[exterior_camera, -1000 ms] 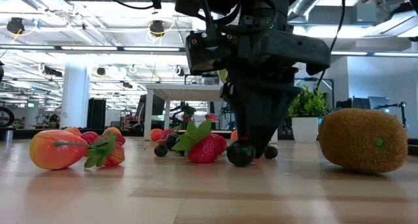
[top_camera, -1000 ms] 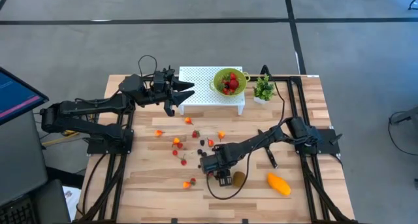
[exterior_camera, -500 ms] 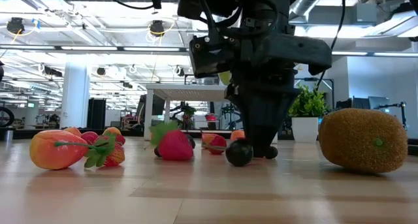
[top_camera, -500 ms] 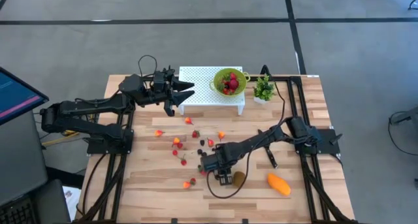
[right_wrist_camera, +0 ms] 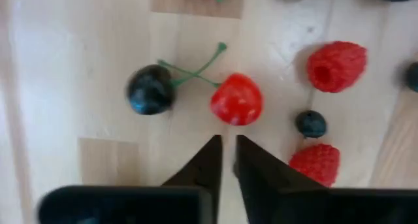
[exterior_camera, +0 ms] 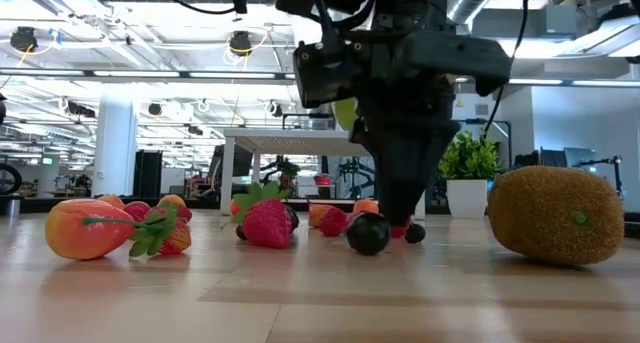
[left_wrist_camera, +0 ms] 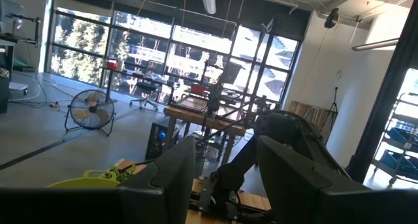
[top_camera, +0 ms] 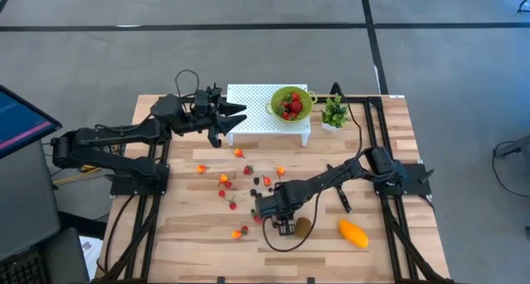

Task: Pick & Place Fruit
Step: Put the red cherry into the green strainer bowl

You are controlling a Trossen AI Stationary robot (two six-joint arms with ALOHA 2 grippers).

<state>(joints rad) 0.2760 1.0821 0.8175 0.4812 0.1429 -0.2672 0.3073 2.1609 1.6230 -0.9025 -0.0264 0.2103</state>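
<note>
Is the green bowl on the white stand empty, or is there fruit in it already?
Not empty: the high view shows red strawberries piled inside the green bowl on the white stand; how full, cannot tell.

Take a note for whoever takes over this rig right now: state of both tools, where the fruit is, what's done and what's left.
Left tool: open, empty, beside the white stand.
Right tool: down at the table by the kiwi, fingers nearly together just short of a red cherry; nothing visibly held.
Done: some strawberries lie in the green bowl on the stand.
Left: small berries scattered mid-table, plus the kiwi and the mango.
</note>
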